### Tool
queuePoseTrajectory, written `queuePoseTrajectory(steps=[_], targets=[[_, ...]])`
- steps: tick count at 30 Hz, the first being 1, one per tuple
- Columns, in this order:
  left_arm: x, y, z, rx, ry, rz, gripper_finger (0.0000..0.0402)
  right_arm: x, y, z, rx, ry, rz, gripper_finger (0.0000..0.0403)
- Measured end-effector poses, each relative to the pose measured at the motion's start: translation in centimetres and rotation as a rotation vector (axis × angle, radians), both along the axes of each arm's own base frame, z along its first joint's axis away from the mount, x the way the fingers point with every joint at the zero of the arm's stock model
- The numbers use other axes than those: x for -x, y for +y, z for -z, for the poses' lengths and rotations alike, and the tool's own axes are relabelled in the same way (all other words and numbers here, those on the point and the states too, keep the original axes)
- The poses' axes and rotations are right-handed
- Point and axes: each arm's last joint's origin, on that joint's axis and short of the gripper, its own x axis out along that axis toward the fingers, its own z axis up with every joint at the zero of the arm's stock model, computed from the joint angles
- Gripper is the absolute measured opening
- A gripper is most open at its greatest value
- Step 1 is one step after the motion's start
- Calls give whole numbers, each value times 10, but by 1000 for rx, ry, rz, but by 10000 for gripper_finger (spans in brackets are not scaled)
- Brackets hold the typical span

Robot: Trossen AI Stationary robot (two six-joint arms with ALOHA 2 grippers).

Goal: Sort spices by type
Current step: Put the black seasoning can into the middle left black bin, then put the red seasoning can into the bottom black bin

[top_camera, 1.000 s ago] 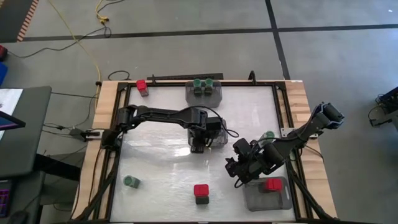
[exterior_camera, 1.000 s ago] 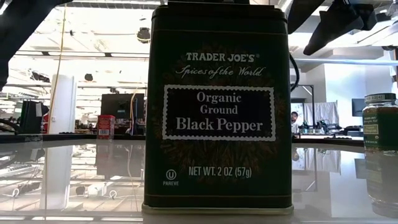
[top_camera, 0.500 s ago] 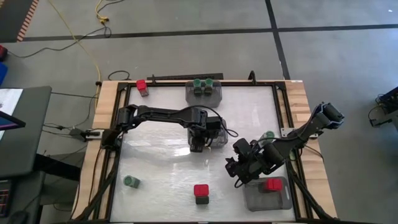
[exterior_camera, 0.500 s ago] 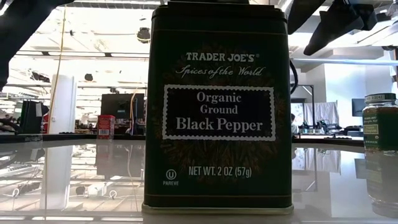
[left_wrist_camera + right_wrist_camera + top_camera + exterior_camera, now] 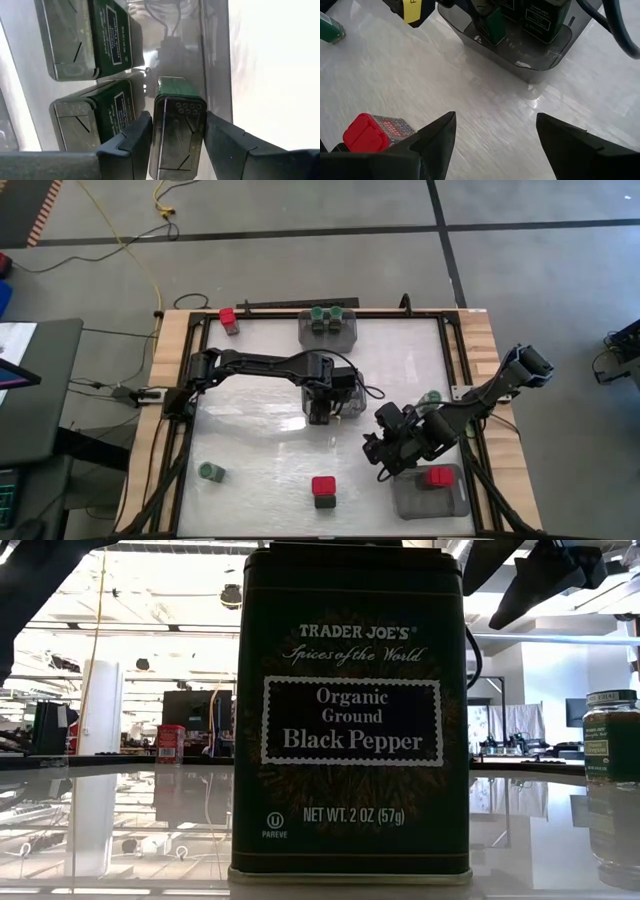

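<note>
Low view, nearest first: a black pepper tin fills the middle, a rectangular metal box standing upright on the glossy table, long axis vertical, its printed label facing the camera. At the right edge stands a dark glass jar with a paler lid, also upright.

From above, this tin is the black-lidded one just in front of the red-capped one at the near edge of the white, streaked tabletop, with a green-capped round jar off toward the left corner. At the near right sits a translucent grey bin, rounded at the corners, with one red-capped jar inside. Just beside it the right gripper hangs over bare table with its jaws spread wide and nothing between them.

Mid-table, the left gripper reaches into a second grey bin. Its fingers bracket a black-topped tin, flat-sided and rectangular, with a ring of shaker holes on its top face; the pads lie at the tin's two sides, though whether they press it I cannot tell. Two more black tins lie beside it in the same bin, long axes parallel.

Farthest off, a third bin holds green-capped jars, and a lone red-capped jar stands near the far left corner.
</note>
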Motion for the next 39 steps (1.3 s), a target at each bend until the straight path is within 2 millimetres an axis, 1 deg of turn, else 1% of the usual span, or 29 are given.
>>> queuePoseTrajectory(steps=[11,21,26,29,33,39], targets=[[0,0,0,6,-1,-24,166,0,0,0,3,5,0,303],[0,0,0,5,1,-20,201,1,0,0,3,5,-1,303],[0,0,0,5,3,-21,204,1,0,0,3,5,-1,303],[2,0,-3,7,0,-28,204,1,0,0,3,5,-2,303],[7,0,-17,3,-38,-50,204,1,2,0,4,5,-10,303],[23,1,-54,-20,-125,-79,203,1,2,0,5,4,-16,303]])
